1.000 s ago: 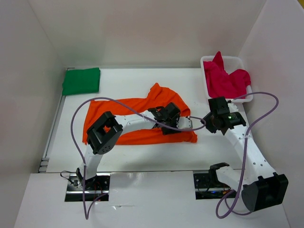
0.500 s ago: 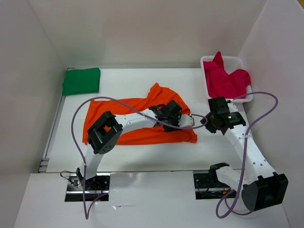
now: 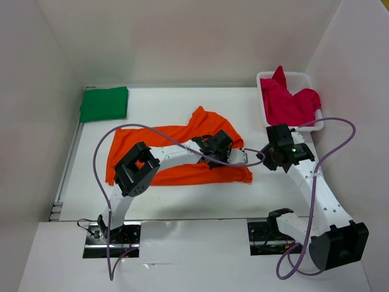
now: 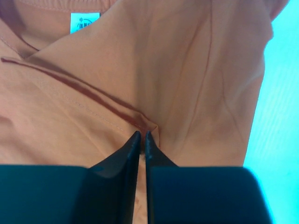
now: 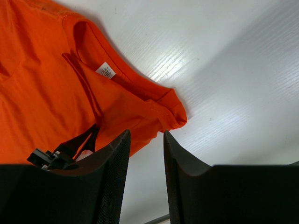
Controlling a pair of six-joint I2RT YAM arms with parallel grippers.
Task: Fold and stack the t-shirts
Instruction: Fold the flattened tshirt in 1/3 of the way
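The orange t-shirt (image 3: pixel 176 137) lies spread and rumpled on the white table, its collar and label (image 5: pixel 107 71) towards the right. My left gripper (image 3: pixel 220 149) rests on the shirt's right part; in the left wrist view its jaws (image 4: pixel 142 134) are pinched on a raised fold of orange cloth. My right gripper (image 5: pixel 145 133) hangs open just right of the shirt's edge, above bare table, holding nothing. The green t-shirt (image 3: pixel 104 103) lies folded at the back left. The magenta-red t-shirt (image 3: pixel 289 103) is bunched in the basket.
The white mesh basket (image 3: pixel 301 76) stands at the back right, against the right wall. White walls close the table on three sides. Purple cables (image 3: pixel 121 131) arch over the left arm and loop out from the right arm.
My left gripper's jaws have closed on a fold of the orange shirt near its collar. The right arm has not moved.
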